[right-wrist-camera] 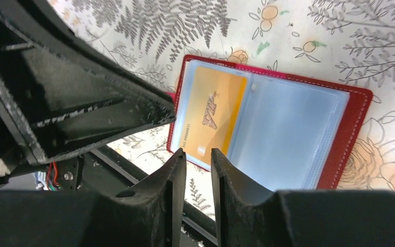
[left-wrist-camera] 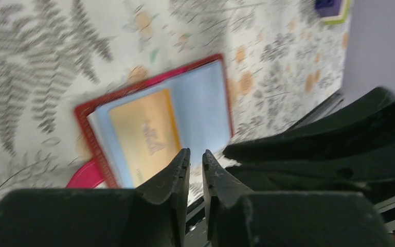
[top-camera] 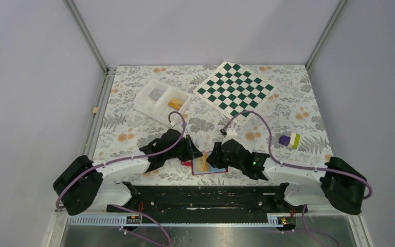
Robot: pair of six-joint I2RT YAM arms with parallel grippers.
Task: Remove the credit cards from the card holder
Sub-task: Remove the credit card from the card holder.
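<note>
The red card holder (top-camera: 209, 170) lies open on the floral cloth near the table's front edge, between my two grippers. Its pale blue inside (right-wrist-camera: 288, 134) faces up, and one orange-yellow credit card (right-wrist-camera: 213, 116) sits in its left pocket. The left wrist view also shows the holder (left-wrist-camera: 200, 103), the card (left-wrist-camera: 141, 136) and the red tab (left-wrist-camera: 85, 177). My left gripper (top-camera: 191, 149) (left-wrist-camera: 195, 153) hovers at the holder's left edge, jaws nearly together and empty. My right gripper (top-camera: 216, 154) (right-wrist-camera: 196, 151) hovers at its right edge, jaws a narrow gap apart and empty.
A white two-compartment tray (top-camera: 149, 105) stands at the back left with an orange-yellow item (top-camera: 175, 103) in one compartment and a grey one in the other. A green chessboard (top-camera: 235, 88) lies at the back. A purple and green block (top-camera: 289, 139) lies right. A small white clip holds my right gripper's cable.
</note>
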